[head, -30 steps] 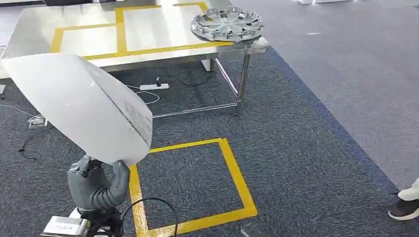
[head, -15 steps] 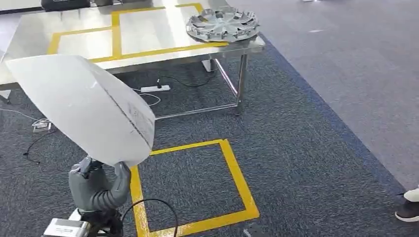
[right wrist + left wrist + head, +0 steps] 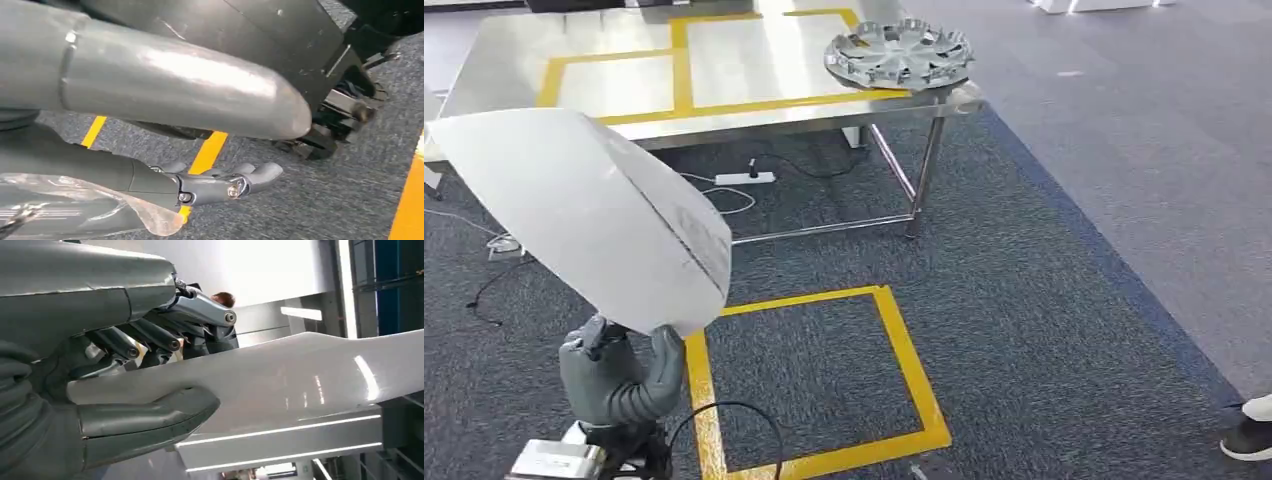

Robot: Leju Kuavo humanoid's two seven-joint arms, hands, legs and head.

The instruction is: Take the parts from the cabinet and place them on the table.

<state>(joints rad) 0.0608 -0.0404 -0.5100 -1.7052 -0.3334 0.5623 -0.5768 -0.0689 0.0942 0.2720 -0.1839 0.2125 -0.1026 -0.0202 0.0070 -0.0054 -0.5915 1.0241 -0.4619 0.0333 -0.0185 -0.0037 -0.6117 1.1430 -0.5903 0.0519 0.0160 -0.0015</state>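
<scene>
Dark grey carpet (image 3: 1024, 330) covers the floor, giving way to a lighter grey strip (image 3: 1164, 150) on the right. A yellow tape square (image 3: 904, 370) marks the carpet. Beyond stands a steel worktop (image 3: 754, 60) with yellow tape lines. Beneath it lie a power strip (image 3: 744, 178) and cables.

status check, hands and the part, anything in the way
Left hand grips white panel by its lower edge. Right hand holds nothing, fingers apart. Table ahead, hubcap on its right corner.
</scene>
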